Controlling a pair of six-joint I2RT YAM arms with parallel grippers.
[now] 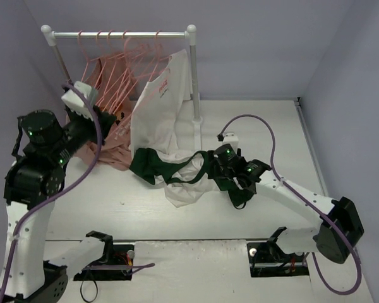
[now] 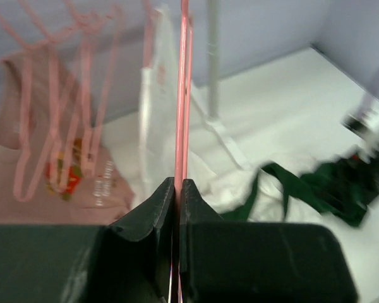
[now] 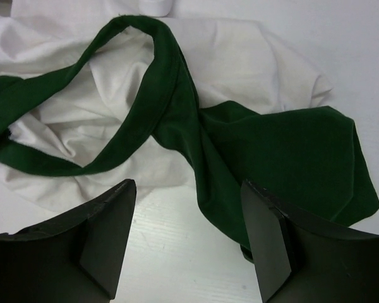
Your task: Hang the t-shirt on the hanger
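The t-shirt [image 1: 180, 180], white with dark green sleeves and collar, lies crumpled on the table at the foot of the rack. My left gripper [image 1: 115, 118] is raised at the rack and shut on the thin bar of a pink hanger [image 2: 180, 95], which runs straight up from the closed jaws [image 2: 178, 184]. My right gripper [image 1: 216, 172] is open just above the table at the shirt's right side. In the right wrist view its fingers [image 3: 107, 233] straddle bare table and the edge of a green sleeve [image 3: 284, 151], with the collar loop [image 3: 164, 82] ahead.
A white rack [image 1: 194, 76] stands at the back with several pink hangers [image 1: 110, 63]. A salmon-pink shirt [image 1: 104, 148] and an all-white shirt with red print [image 1: 161, 104] hang from it, reaching the table. Walls close in on the left, back and right.
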